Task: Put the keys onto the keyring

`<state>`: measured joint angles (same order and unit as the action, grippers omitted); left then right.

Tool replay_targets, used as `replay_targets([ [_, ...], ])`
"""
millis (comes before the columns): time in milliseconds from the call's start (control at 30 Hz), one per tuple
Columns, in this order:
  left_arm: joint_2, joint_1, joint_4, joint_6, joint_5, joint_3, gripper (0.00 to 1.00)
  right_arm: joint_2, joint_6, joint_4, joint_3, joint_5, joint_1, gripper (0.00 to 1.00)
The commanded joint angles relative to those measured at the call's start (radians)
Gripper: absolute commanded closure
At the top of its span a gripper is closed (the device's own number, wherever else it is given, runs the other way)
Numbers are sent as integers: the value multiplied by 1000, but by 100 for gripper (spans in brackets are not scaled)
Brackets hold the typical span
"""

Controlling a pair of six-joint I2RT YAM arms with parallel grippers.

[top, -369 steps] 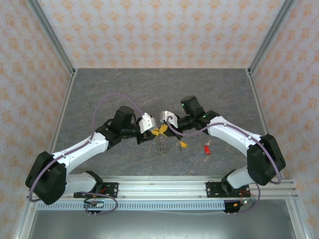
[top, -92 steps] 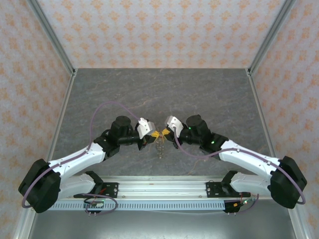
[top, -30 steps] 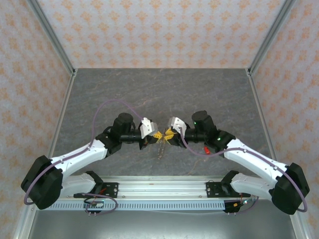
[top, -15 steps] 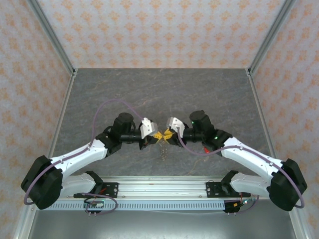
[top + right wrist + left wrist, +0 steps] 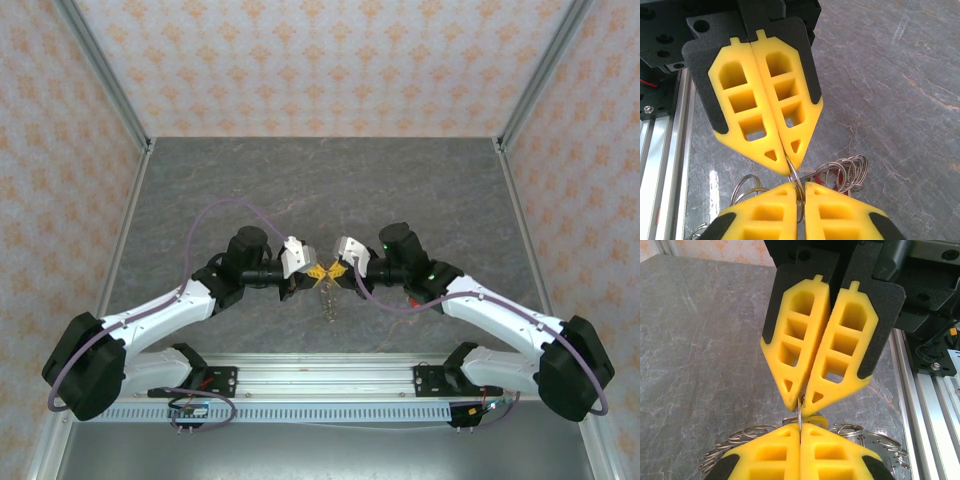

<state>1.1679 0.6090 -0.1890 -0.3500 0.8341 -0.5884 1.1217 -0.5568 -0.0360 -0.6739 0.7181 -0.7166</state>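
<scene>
**Above the grey marbled desk (image 5: 320, 190): two tools on one thin silver wire keyring (image 5: 799, 414)**

Left of the keyring, the left tool (image 5: 800, 437) is closed tight on the wire. Right of the keyring, the right tool (image 5: 800, 195) is not quite shut on it, tip to tip with its partner. Beneath the keyring dangles a cluster of silver wire loops (image 5: 325, 296). A red speck (image 5: 837, 176) among them may be a key head, but it is too small to tell.

This looks like the readying step, with the ring steadied and no key being fed. Next, I judge, one tool must keep hold while the other lets go, fetches a key and eases it into the wire's split without twisting the ring.
</scene>
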Motion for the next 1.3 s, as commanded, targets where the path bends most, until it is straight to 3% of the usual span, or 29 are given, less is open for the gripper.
replay_targets([
  [0,-30,12,-33,-11,27,-10,100,0,-16,35,9,5,2,97],
  [333,-5,23,166,-130,-24,-80,85,3,-56,-77,-61,40,2,100],
  [667,61,37,356,-246,-55,-180,83,9,-79,-128,-104,42,0,100],
  [1200,68,38,289,-218,-19,-196,85,22,-71,-136,-123,18,-18,100],
  [1267,65,38,288,-218,-25,-196,88,21,-74,-138,-125,17,-18,100],
])
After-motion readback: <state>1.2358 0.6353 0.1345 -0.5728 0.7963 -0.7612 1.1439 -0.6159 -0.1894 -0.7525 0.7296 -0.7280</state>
